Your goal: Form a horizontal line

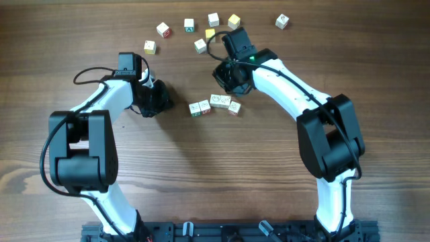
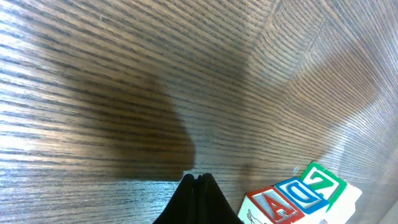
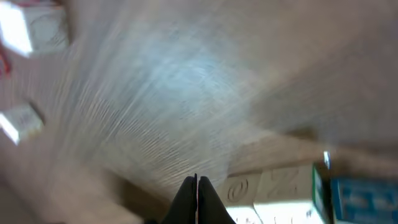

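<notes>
Row of blocks sits mid-desk, btw the tools, slightly crooked. L tool & R tool both clenched, empty. Blocks prob. light, rigid, slide easily: nudge flat sides w/ closed tips.

From overhead, the printed faces on the row of cubes are too small to read, and so are those on the scattered cubes farther back. There the left jaws and right jaws are hidden under their own dark wrist housings. The mounting rail is cut by the bottom edge.

In the left wrist view, the bottom edge crops the row of cubes and the left jaws, leaving only their meeting tips.

The right wrist view is blurred throughout. The row of cubes runs off the bottom edge with its prints unreadable. Two pale cubes at the left edge are smeared and cropped.
</notes>
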`<action>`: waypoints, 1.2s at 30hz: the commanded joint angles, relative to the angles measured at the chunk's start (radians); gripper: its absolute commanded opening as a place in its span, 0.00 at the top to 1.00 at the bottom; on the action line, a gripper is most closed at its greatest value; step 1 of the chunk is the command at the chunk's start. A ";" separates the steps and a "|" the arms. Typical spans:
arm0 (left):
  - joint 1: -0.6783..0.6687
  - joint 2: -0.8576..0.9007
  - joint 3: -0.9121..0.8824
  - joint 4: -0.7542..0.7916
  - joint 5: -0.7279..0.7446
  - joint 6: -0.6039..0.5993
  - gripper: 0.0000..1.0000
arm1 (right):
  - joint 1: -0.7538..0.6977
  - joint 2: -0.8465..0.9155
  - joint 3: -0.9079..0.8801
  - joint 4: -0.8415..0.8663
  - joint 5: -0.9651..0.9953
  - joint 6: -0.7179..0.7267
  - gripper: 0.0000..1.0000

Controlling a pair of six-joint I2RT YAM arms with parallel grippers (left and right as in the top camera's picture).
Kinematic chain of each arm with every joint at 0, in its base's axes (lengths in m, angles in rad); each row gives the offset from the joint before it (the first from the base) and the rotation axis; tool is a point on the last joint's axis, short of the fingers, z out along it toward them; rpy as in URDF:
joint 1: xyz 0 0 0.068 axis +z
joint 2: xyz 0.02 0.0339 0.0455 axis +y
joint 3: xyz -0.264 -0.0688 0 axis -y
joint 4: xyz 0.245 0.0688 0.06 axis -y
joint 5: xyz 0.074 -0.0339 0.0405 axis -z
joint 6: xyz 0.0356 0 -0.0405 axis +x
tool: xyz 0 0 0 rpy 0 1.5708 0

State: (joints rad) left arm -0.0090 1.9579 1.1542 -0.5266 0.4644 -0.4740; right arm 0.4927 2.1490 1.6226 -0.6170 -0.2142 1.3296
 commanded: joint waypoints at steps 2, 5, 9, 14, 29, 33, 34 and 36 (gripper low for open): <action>-0.003 0.008 -0.010 -0.002 -0.009 -0.006 0.96 | 0.031 0.024 0.006 -0.016 0.005 0.404 0.96; -0.003 0.008 -0.010 -0.002 -0.009 -0.006 0.96 | 0.039 0.025 0.006 -0.015 0.012 0.477 0.96; -0.003 0.008 -0.010 -0.002 -0.009 -0.006 0.96 | 0.039 0.041 0.006 -0.016 0.013 0.519 0.96; -0.003 0.008 -0.010 -0.005 -0.009 -0.005 0.96 | 0.039 0.073 0.006 -0.024 0.016 0.533 0.96; -0.003 0.008 -0.010 -0.005 -0.009 -0.005 0.96 | 0.039 0.079 0.006 -0.031 0.014 0.449 0.96; -0.003 0.008 -0.010 -0.005 -0.009 -0.005 0.96 | 0.039 0.079 0.006 -0.027 -0.011 0.449 0.96; -0.003 0.008 -0.010 -0.005 -0.009 -0.005 0.96 | 0.039 0.079 0.006 -0.023 -0.009 0.444 0.96; -0.003 0.008 -0.010 -0.005 -0.009 -0.005 0.96 | 0.037 0.079 0.006 0.005 0.004 0.393 0.96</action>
State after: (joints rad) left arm -0.0090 1.9579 1.1538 -0.5308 0.4644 -0.4740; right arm 0.5331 2.2135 1.6226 -0.6395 -0.2089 1.7901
